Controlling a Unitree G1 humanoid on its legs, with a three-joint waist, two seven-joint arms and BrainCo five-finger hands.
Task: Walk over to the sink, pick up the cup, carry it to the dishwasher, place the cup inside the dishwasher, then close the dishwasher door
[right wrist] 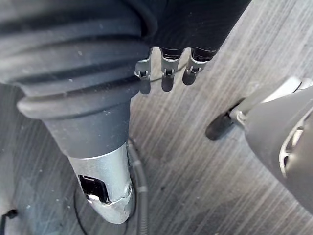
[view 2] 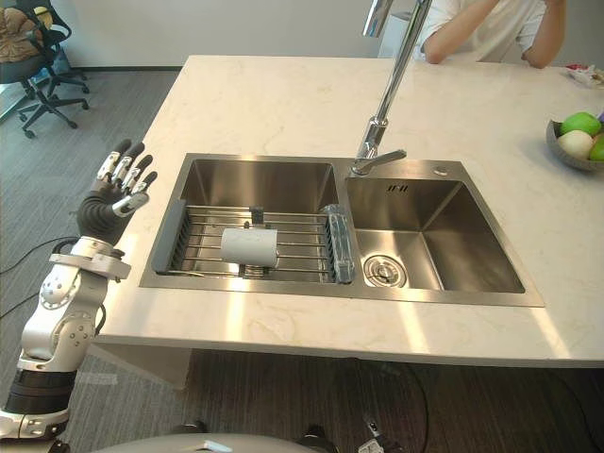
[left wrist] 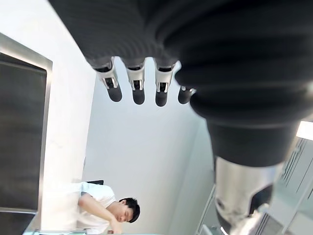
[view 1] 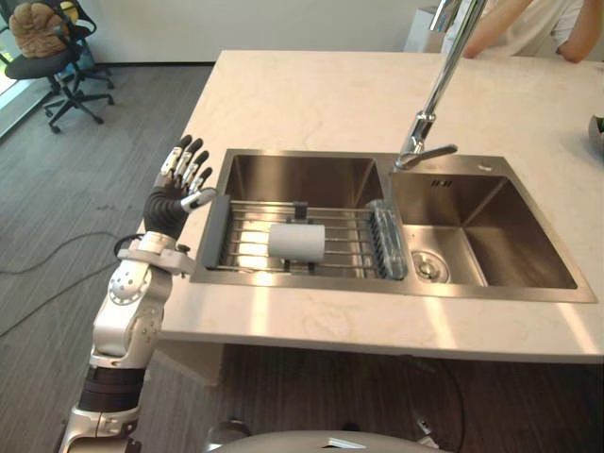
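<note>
White cup (view 1: 296,242) on its side on the rack (view 1: 247,227) across the sink's (view 1: 514,231) left basin, untouched. Left hand (view 1: 179,189) raised just left of the sink, fingers straight, spread, empty. Right hand (right wrist: 167,73) low over the floor (right wrist: 195,161), fingers loosely extended, empty.

One cup (view 1: 296,241) is counted, on one wire rack (view 1: 354,226). One sink (view 2: 434,170) with two basins (view 2: 260,184) is seen, one tap (view 2: 389,90), one fruit bowl (view 2: 557,149), two office chairs (view 1: 42,66), one person (view 2: 477,28).
</note>
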